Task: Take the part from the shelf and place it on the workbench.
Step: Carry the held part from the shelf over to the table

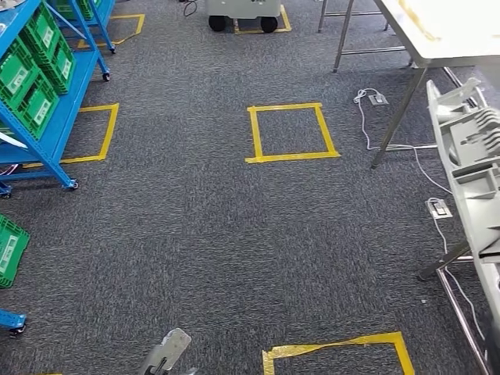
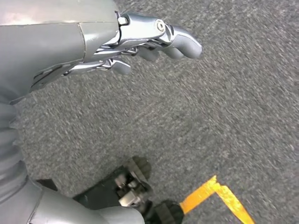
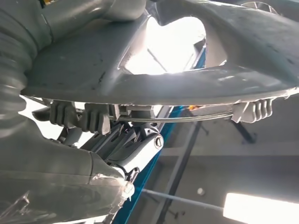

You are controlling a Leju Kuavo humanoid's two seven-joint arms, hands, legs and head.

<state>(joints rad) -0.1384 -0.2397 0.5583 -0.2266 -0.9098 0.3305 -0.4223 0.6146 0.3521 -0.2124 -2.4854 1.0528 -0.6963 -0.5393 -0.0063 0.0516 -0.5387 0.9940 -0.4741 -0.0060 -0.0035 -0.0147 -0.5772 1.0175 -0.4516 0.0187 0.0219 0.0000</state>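
A large grey moulded part (image 1: 472, 164) with ribs and slots runs along the right edge of the head view, carried above the carpet. In the right wrist view my right hand (image 3: 134, 149) grips this part (image 3: 176, 84) from beneath, its fingers against the underside. The white workbench (image 1: 448, 31) stands ahead at the far right on metal legs. At the left is the blue shelf (image 1: 53, 117), loaded with green bins. My left hand (image 2: 155, 39) hangs over the carpet with its fingers stretched out and nothing in it. The same hand (image 1: 168, 351) appears at the lower edge of the head view.
Yellow tape squares (image 1: 291, 131) mark the grey carpet, one (image 1: 336, 351) close in front. A white cable (image 1: 369, 125) and floor sockets (image 1: 438, 208) lie beside the workbench legs. A wheeled grey unit (image 1: 243, 12) stands far ahead. A green bin (image 1: 8, 250) juts in at the left.
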